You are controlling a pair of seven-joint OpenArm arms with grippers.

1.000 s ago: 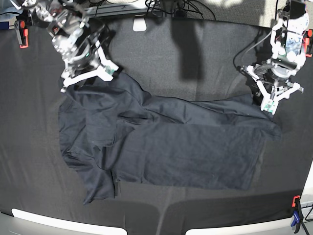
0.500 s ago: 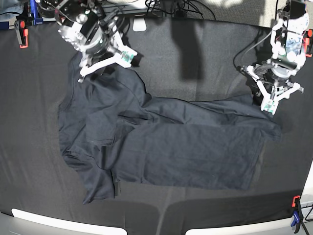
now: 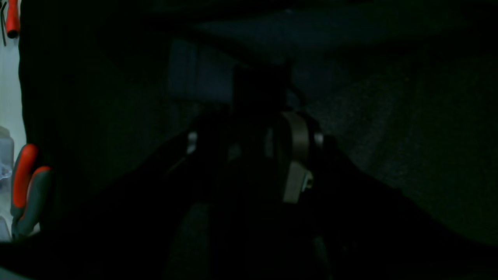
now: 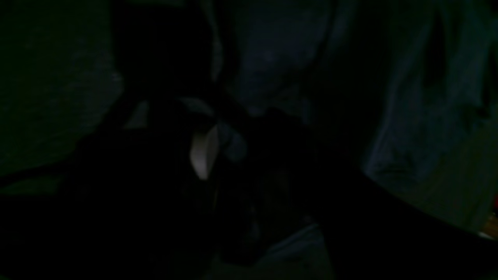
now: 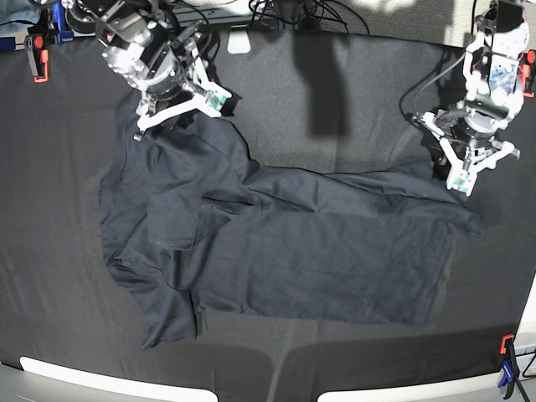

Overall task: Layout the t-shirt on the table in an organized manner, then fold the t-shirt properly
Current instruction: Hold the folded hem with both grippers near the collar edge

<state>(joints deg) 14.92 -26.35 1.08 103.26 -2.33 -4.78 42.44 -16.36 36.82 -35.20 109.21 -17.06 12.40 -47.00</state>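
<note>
**Two hands at a half-spread shirt**

Two robot arms stood over the black-covered bench [image 5: 335,100], each at one far corner of the dark slate-grey t-shirt [image 5: 285,243]. The shirt lay across the middle of the bench, its body stretched out fairly flat toward the side of the left hand [image 5: 465,167], while the other end was bunched and doubled over itself in loose folds, with one flap trailing toward the near edge.

The right hand [image 5: 177,109] sat at the shirt's upper corner, where the cloth rose in a narrow peak up to its white fingers [image 5: 159,120]; those fingers spread in a wide V, but whether they pinched the fabric could not be told from where the cameras looked. The left hand pointed down at the opposite upper corner, its white fingers also splayed, the tips just at the shirt's edge; a grip there could not be made out either.

Both wrist views were nearly black, showing little but dim fabric, a pale finger pad [image 3: 294,155] and, at the left view's edge, a red and grey clamp by a pale strip.

A red clamp [image 5: 38,60] held the cloth at the far corner beside the right arm, and a red and blue clamp [image 5: 507,364] pinned the near corner on the left arm's side. Cables [image 5: 293,12] ran along the back edge.
</note>
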